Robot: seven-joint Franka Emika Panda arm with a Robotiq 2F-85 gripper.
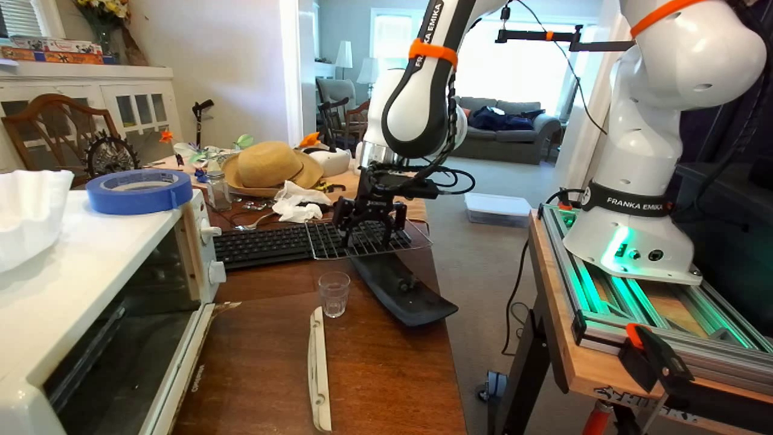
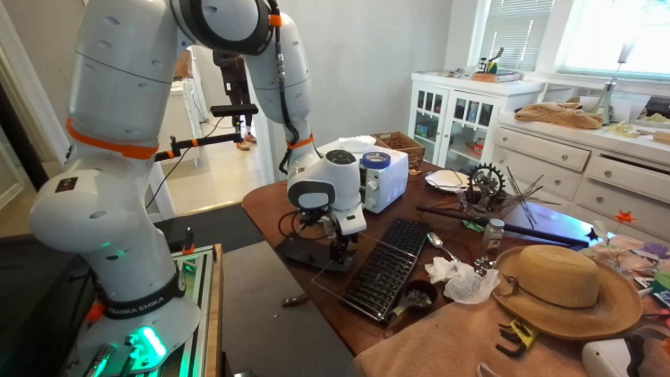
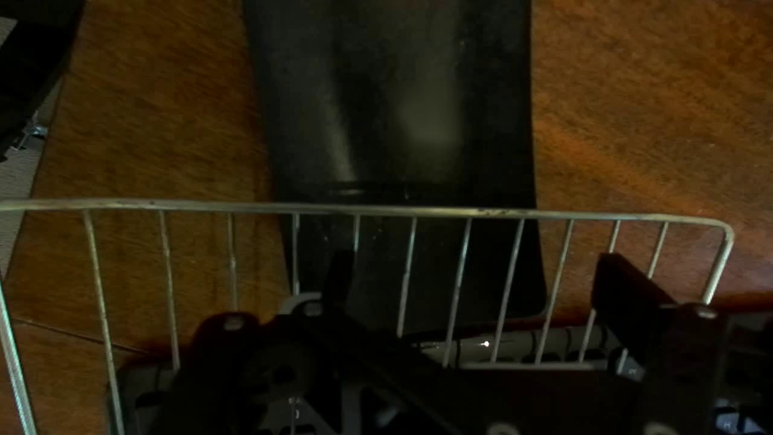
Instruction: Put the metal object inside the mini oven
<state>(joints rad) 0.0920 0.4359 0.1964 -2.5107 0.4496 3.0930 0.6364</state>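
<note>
Wooden tabletop (image 1: pixel 386 368) carries mini oven (image 1: pixel 109 266); my gripper (image 1: pixel 367 243), jaws apart, stands over wire rack (image 3: pixel 386 210), which overlaps keyboard (image 1: pixel 266 244) and dark oblong piece (image 1: pixel 392 296).

Daylight glares through the windows (image 1: pixel 519 72) in both exterior views, burning parts of them white, while nearer things look mostly sharp. A green lamp (image 1: pixel 617 246) on the robot's base (image 1: pixel 647 240) tints the metal rails (image 1: pixel 595 296). The wrist view is dim, grainy and soft; its fingers (image 3: pixel 631 302) are nearly lost in black shadow, and a pale sheen streaks the dark metal piece (image 3: pixel 398 133).
</note>
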